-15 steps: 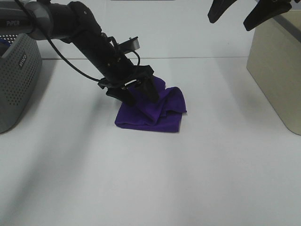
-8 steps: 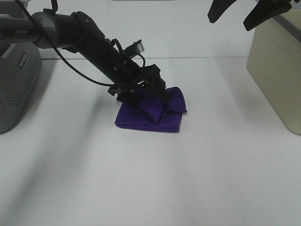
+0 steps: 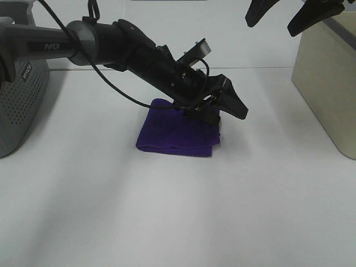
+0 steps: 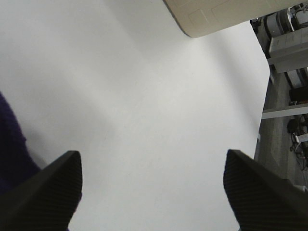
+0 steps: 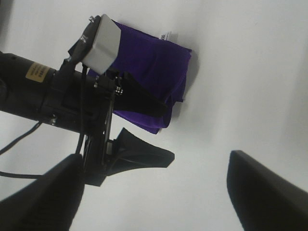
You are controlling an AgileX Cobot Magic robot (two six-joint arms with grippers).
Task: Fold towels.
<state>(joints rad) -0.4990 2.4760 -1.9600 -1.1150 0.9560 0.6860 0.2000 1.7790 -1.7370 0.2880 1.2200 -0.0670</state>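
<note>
Risk, snagging: the left gripper point(image 3: 231, 108) hangs low over the right edge of the towel point(image 3: 172, 132); in my judgement a careless sweep or lift from here could catch the top layer and pull the fold open.
Risk, slack layers: the towel's right edge looks slightly uneven in the right wrist view, so a loose layer could spring up if nothing presses it flat. This is a judgement only.
Towel location: folded into a compact purple rectangle on the white table point(image 3: 167, 211), centre of the high view, white tag point(image 5: 167, 36) showing at one edge.
Left arm pose: stretched from the left across the towel, wrist angled downward, fingertips past the towel's right edge.
Left jaws: spread wide, holding nothing; bare table shows between them in the left wrist view.
Right arm pose: the right gripper point(image 3: 286, 14) is raised high near the beige bin point(image 3: 328, 78), well apart from the towel.
Right jaws: spread wide, empty.
</note>
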